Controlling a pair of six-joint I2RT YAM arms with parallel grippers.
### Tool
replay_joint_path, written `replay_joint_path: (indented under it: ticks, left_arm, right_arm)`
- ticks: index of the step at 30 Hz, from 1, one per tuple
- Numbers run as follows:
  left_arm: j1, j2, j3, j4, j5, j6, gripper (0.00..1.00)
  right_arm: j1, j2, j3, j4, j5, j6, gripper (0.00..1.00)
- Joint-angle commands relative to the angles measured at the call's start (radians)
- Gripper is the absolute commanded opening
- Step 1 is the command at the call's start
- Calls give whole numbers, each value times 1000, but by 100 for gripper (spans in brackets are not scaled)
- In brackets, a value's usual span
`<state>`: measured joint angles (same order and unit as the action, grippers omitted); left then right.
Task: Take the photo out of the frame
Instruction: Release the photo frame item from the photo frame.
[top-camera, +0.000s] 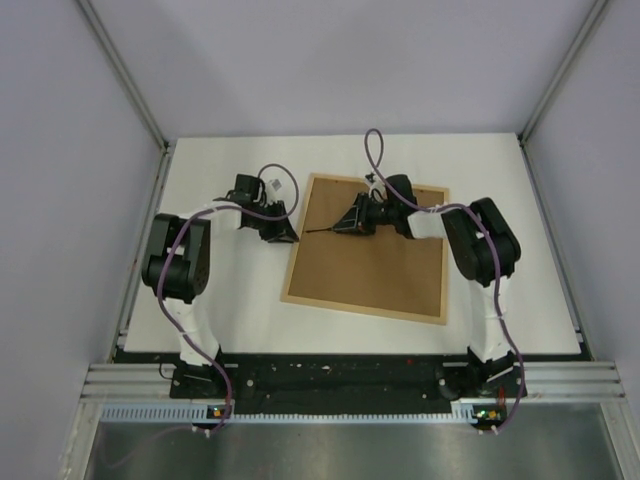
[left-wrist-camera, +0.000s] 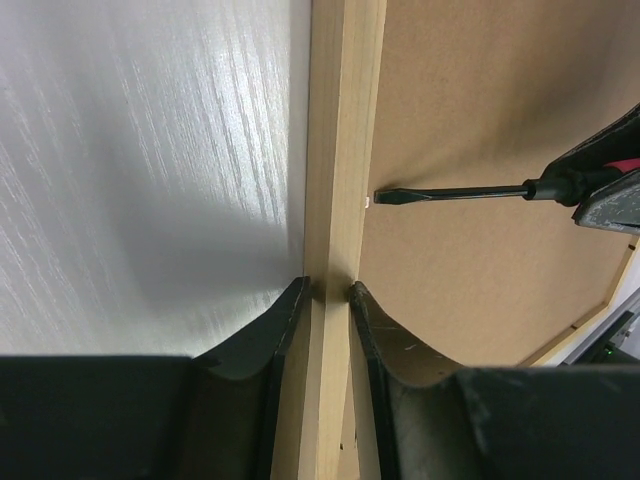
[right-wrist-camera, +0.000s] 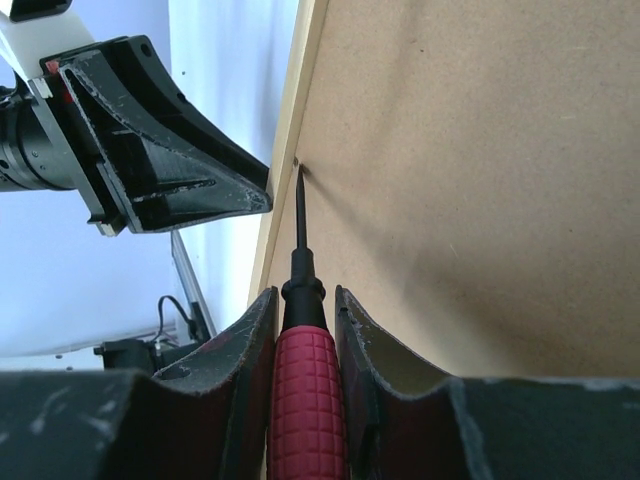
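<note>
On the tabletop (top-camera: 240, 320) the frame (top-camera: 292, 270) lies face down at centre, board (top-camera: 370, 260) up. The photo, presumably beneath, is hidden. The left tool (left-wrist-camera: 328, 292) clamps the rim at 10 o'clock. The right tool (right-wrist-camera: 303, 300) grips a screwdriver (right-wrist-camera: 305, 400), tip at a tab (left-wrist-camera: 367, 200). Likely step: freeing the board. Next needs a gentle pry. Both wrist views show the tab.

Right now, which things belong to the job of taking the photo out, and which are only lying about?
For the job: frame, backing board, screwdriver in the right gripper, left gripper on the frame's rim.
Just there: table, walls.
The photo is hidden.
</note>
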<state>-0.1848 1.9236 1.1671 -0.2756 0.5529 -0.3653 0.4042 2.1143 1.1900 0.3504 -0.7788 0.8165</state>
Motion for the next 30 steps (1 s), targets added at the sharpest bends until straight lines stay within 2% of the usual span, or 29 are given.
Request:
replay_joint_path:
  ticks: [1, 30]
  left_arm:
    - [4, 6, 36, 19, 7, 9, 26]
    - [-4, 11, 25, 29, 31, -9, 20]
  right_arm:
    - [-21, -48, -20, 7, -19, 1, 0]
    - [15, 68, 60, 58, -17, 85, 0]
